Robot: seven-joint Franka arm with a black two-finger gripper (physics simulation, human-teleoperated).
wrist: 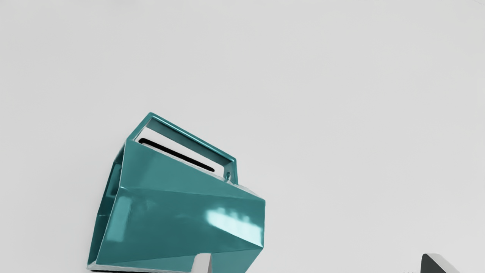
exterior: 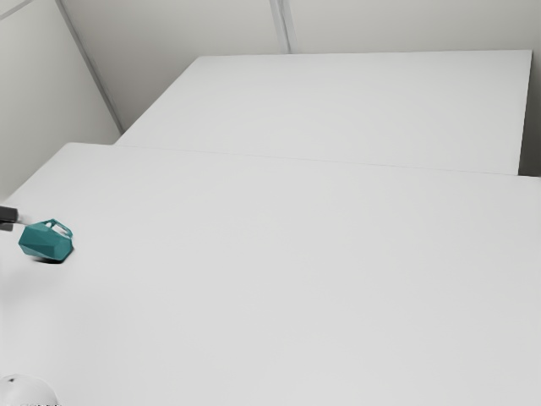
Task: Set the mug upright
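Note:
In the exterior view my gripper (exterior: 24,221) reaches in at the left edge, right beside the teal faceted mug (exterior: 46,243), which lies on its side on the white table (exterior: 279,279). The wrist view has the mug (wrist: 182,216) with its open mouth facing away from the far finger and its handle out along one side. The gripper (wrist: 317,262) stands open, its fingertips wide apart. One fingertip (wrist: 202,263) overlaps the mug's body, the other (wrist: 432,264) is well off it; whether the nearer one touches is unclear.
Behind the table, another white surface (exterior: 355,106) extends toward pale walls. A rounded white object (exterior: 25,392) sits at the exterior view's lower left corner.

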